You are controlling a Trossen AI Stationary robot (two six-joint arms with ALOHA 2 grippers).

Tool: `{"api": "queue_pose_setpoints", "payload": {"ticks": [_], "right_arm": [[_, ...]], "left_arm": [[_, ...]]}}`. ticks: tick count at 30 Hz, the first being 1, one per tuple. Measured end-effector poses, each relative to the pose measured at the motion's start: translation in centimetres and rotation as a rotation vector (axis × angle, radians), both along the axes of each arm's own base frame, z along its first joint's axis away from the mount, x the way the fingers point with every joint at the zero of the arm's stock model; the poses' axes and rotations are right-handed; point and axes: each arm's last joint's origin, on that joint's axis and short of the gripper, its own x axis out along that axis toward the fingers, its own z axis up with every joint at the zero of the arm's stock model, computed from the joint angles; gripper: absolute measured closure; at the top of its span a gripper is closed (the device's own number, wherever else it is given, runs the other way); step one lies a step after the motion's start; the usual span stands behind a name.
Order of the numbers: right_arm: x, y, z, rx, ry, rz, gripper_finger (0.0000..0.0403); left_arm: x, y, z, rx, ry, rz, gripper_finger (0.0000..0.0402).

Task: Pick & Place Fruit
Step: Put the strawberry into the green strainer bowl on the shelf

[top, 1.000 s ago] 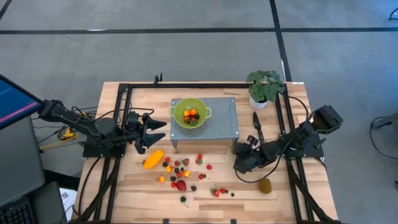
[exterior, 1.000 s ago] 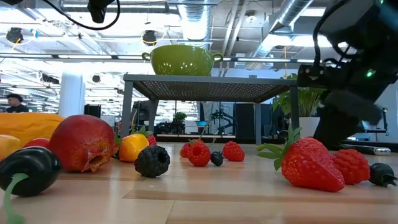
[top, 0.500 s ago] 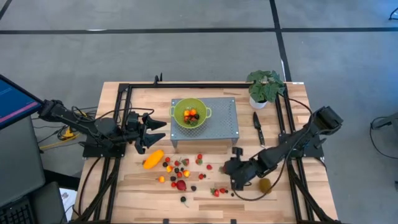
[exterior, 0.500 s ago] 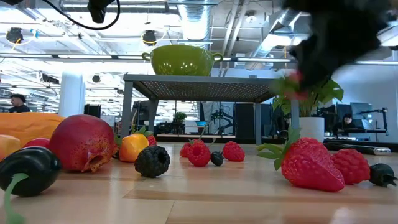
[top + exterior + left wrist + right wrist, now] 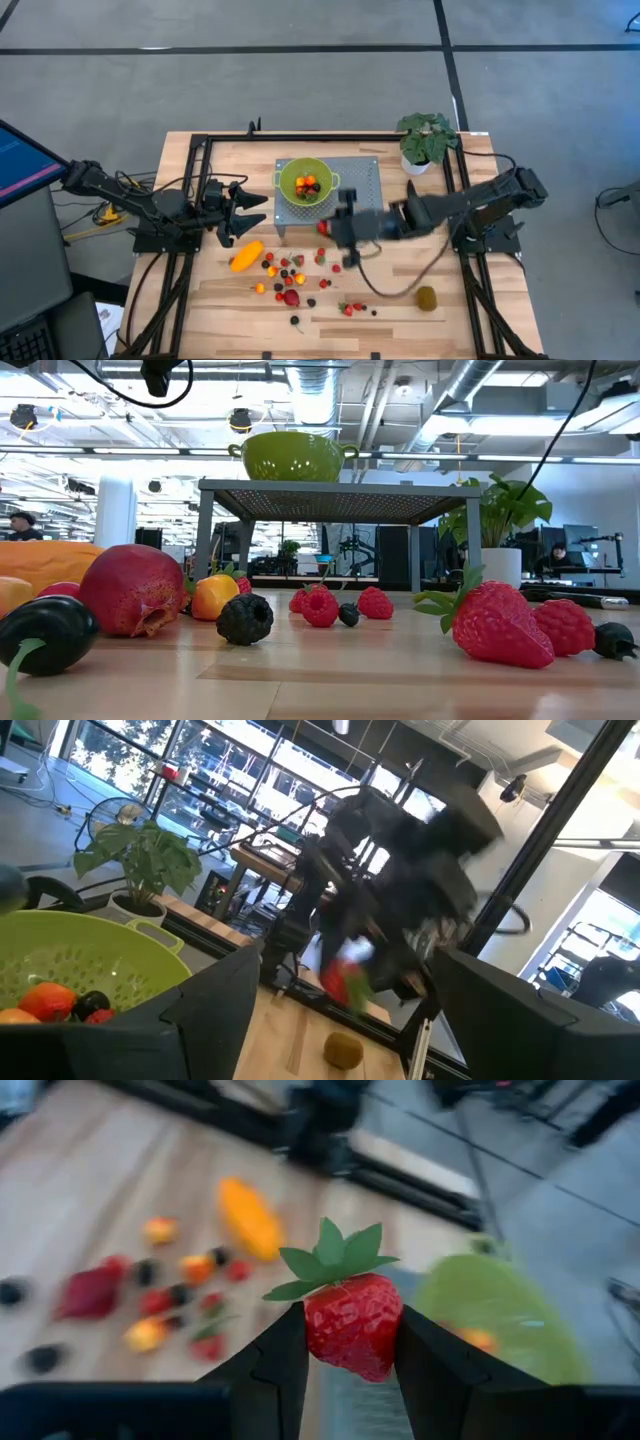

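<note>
My right gripper [image 5: 350,1365] is shut on a red strawberry [image 5: 350,1325] with a green leafy cap. It hangs in the air just at the near edge of the grey perforated stand [image 5: 362,190]. On that stand sits the green colander [image 5: 305,183], which holds a few small fruits. Many berries [image 5: 292,270], a long orange fruit [image 5: 246,256], a red round fruit [image 5: 291,297] and a kiwi [image 5: 427,298] lie on the wooden table. My left gripper [image 5: 258,205] stands open at the left, beside the stand, touching nothing. My right gripper pinches the strawberry's two sides [image 5: 318,1335] between its two fingers [image 5: 280,1365], the leafy cap standing beyond the fingertips. The fingers reach in from the table's right side, slanting down. The strawberry [image 5: 322,228] is lifted clear of the table.
A potted plant [image 5: 427,140] stands at the far right corner. Black rails [image 5: 200,180] frame the table. Strawberries [image 5: 495,622] and a blackberry [image 5: 245,618] lie near the front edge. The stand's legs [image 5: 205,540] leave a gap under its top.
My right gripper has risen from the table's near right part and swung left toward the stand and colander, rolling as it went. It has carried the strawberry up off the table. It has left the low view upward.
</note>
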Motion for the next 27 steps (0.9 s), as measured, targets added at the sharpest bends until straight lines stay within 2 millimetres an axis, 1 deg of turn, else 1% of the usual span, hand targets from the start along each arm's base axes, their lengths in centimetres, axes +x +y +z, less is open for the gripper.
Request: {"api": "queue_pose_setpoints", "payload": {"ticks": [3,7,10,13,16,17,19,23,27], "right_arm": [[0.7,-3.0,0.9,-0.004,-0.026,-0.075,0.0281],[1.3,-7.0,1.1,0.057,-0.041,-0.136,0.0281],[1.9,-9.6,0.5,0.136,-0.036,-0.163,0.0281],[2.4,-11.6,-0.8,0.178,0.001,-0.198,0.0281],[2.5,-12.7,-1.5,0.189,0.041,-0.218,0.0281],[2.9,-12.9,-1.7,0.189,0.033,-0.222,0.0280],[2.7,-13.2,-2.6,0.191,0.085,-0.233,0.0278],[3.0,-13.0,-2.2,0.192,0.054,-0.225,0.0275],[3.1,-13.0,-2.7,0.191,0.077,-0.225,0.0267]], "left_arm": [[0.0,0.0,0.0,0.000,0.000,0.000,0.0111],[0.0,0.0,0.0,0.000,0.000,0.000,0.0111],[0.0,0.0,0.0,0.000,0.000,0.000,0.0111],[0.0,0.0,0.0,0.000,0.000,0.000,0.0111],[0.0,0.0,0.0,0.000,0.000,0.000,0.0111],[0.0,0.0,0.0,0.000,0.000,0.000,0.0111],[0.0,0.0,0.0,0.000,0.000,0.000,0.0111],[0.0,0.0,0.0,0.000,-0.001,0.000,0.0111],[0.0,0.0,0.0,0.000,-0.001,0.000,0.0111]]}}
